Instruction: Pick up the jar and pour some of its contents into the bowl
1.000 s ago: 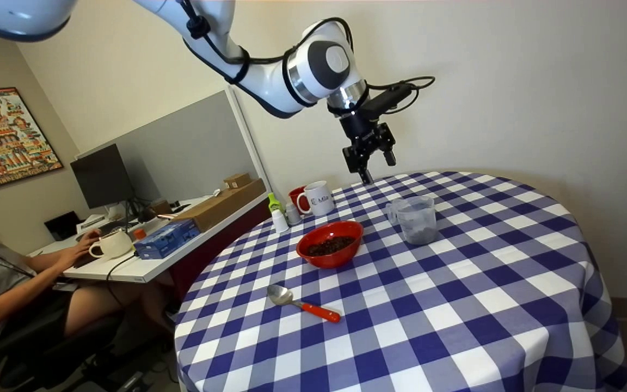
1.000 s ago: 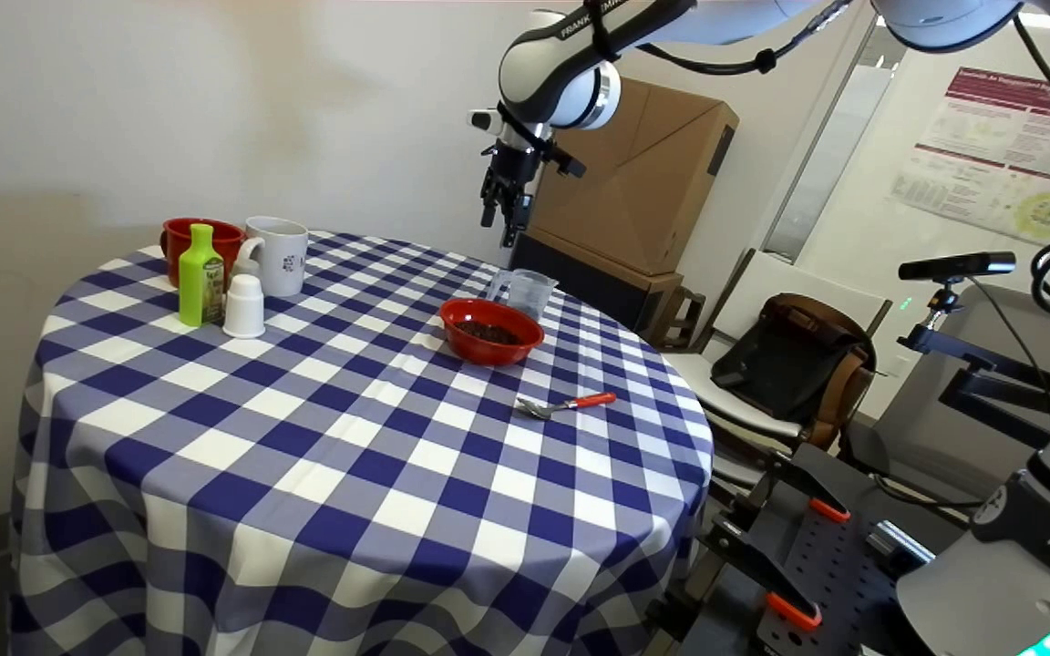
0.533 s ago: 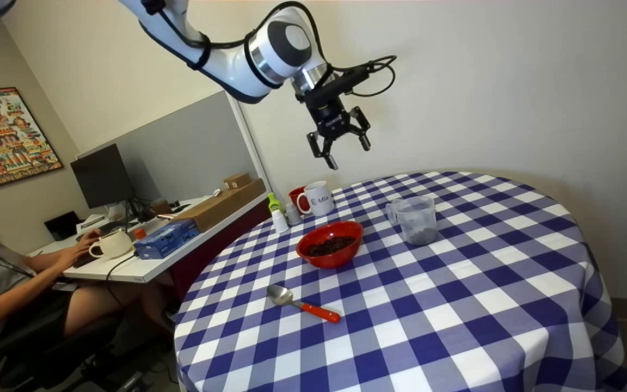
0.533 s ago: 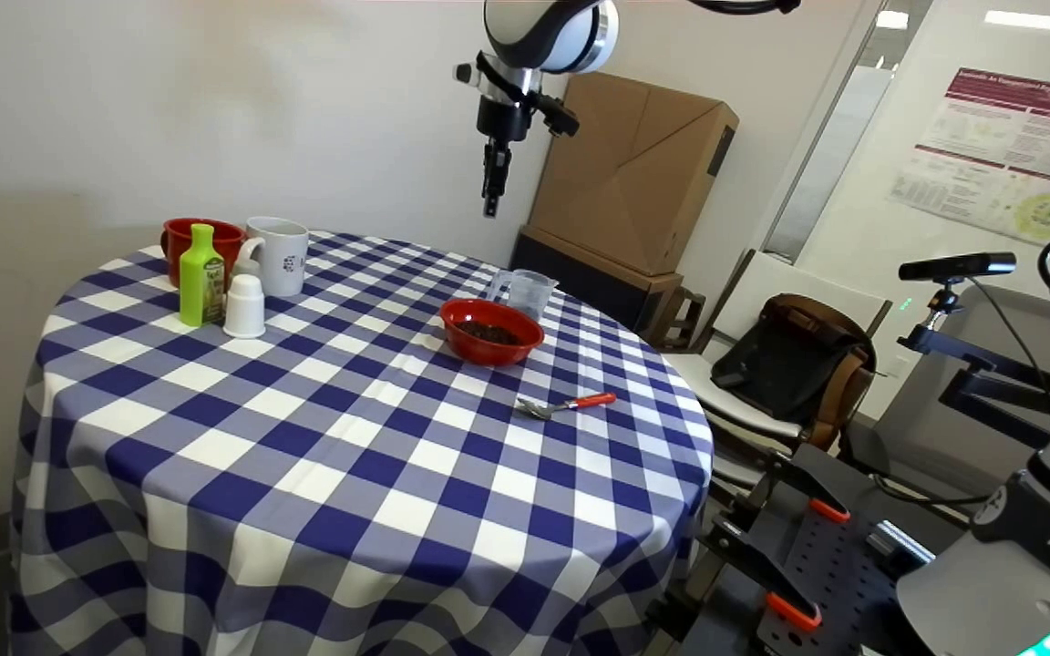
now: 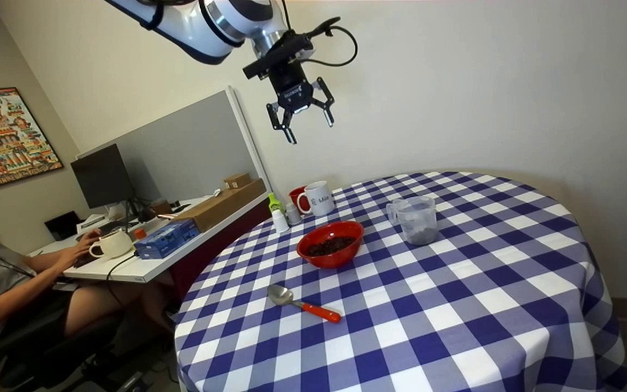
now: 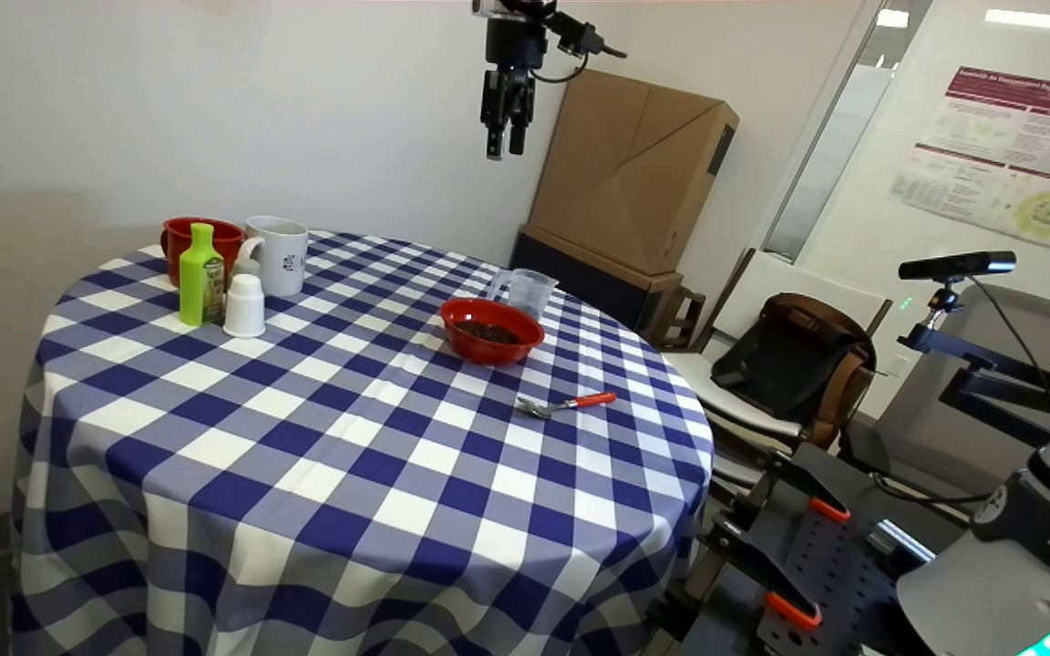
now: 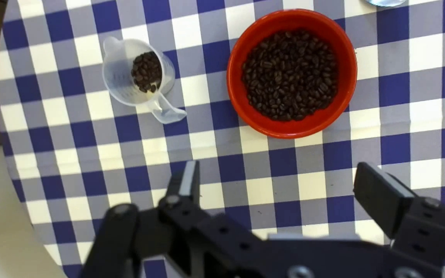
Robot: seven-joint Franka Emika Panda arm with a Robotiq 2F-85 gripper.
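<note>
pale wall (image 5: 482,98), grey partition (image 5: 188,149), perhaps glass (image 6: 828,159)

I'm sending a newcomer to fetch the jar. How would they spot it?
On the blue-and-white checked cloth, find the red bowl of dark beans. Near it, not touching, stands the jar. Unlike the opaque bowl, it is see-through, with a handle.

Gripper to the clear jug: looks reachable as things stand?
Probably yes. The gripper hangs open, higher up, with nothing visible between it and the clear jug. In the wrist view the red bowl stands beside the jug but apart, so it should leave room.
</note>
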